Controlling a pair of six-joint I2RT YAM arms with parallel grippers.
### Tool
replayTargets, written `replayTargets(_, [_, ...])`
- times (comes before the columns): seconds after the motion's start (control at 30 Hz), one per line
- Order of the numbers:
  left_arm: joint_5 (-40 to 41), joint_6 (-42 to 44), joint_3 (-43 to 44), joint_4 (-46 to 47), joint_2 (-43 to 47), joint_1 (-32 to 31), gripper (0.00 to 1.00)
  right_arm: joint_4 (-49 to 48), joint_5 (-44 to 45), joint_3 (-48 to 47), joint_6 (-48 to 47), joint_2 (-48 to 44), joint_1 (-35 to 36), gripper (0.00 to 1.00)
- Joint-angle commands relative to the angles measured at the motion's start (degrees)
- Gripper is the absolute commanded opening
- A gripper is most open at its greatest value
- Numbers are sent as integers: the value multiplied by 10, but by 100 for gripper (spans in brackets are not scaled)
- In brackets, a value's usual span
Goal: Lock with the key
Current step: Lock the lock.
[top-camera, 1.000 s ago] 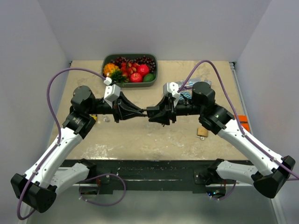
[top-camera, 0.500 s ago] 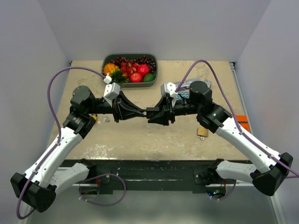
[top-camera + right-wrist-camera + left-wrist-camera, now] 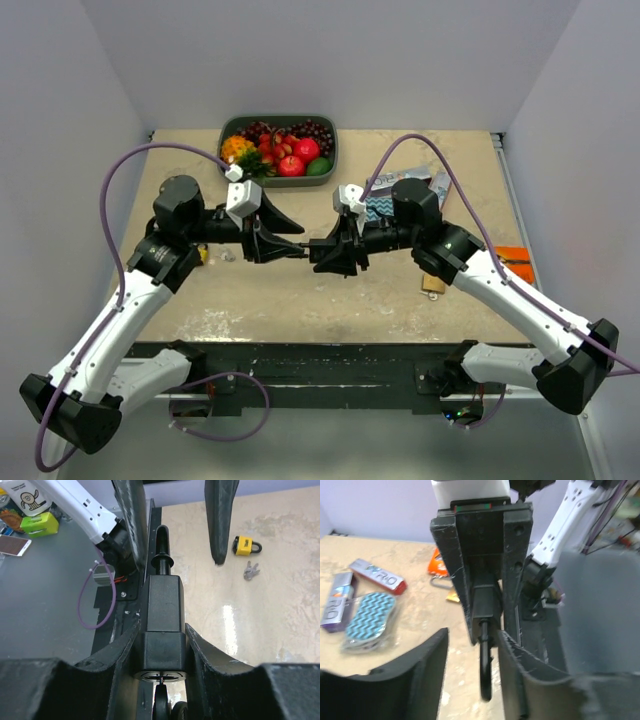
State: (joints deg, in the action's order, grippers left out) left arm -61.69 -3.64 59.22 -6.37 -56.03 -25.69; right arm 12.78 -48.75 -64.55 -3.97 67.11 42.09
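Observation:
My right gripper point(image 3: 328, 250) is shut on the body of a black padlock point(image 3: 162, 625) and holds it level above the table's middle. A dark key head point(image 3: 161, 705) sticks out of the keyhole at the lock's near end. The lock's shackle point(image 3: 162, 542) points at my left gripper point(image 3: 298, 238). In the left wrist view the shackle point(image 3: 485, 665) sits between the spread fingers point(image 3: 420, 672) of the left gripper point(image 3: 471, 647), close to the right one. The jaws are open and not pinching it.
A yellow padlock point(image 3: 246, 545) and loose keys point(image 3: 251, 571) lie on the table under the left arm. A brass padlock point(image 3: 433, 283) lies by the right arm. A fruit tray point(image 3: 332, 150) stands at the back. Packets point(image 3: 367, 612) lie at the back right.
My left gripper has opened; its fingers were drawn together on the shackle and now stand apart. The right arm has come down a little with the lock.

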Motion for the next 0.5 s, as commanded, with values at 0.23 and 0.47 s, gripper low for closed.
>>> replayTargets(0.23, [-4, 137, 10, -128, 24, 21, 57, -67, -21, 2, 27, -24, -8, 0])
replayTargets(0.47, [-19, 145, -14, -120, 22, 21, 49, -72, -29, 4, 29, -30, -7, 0])
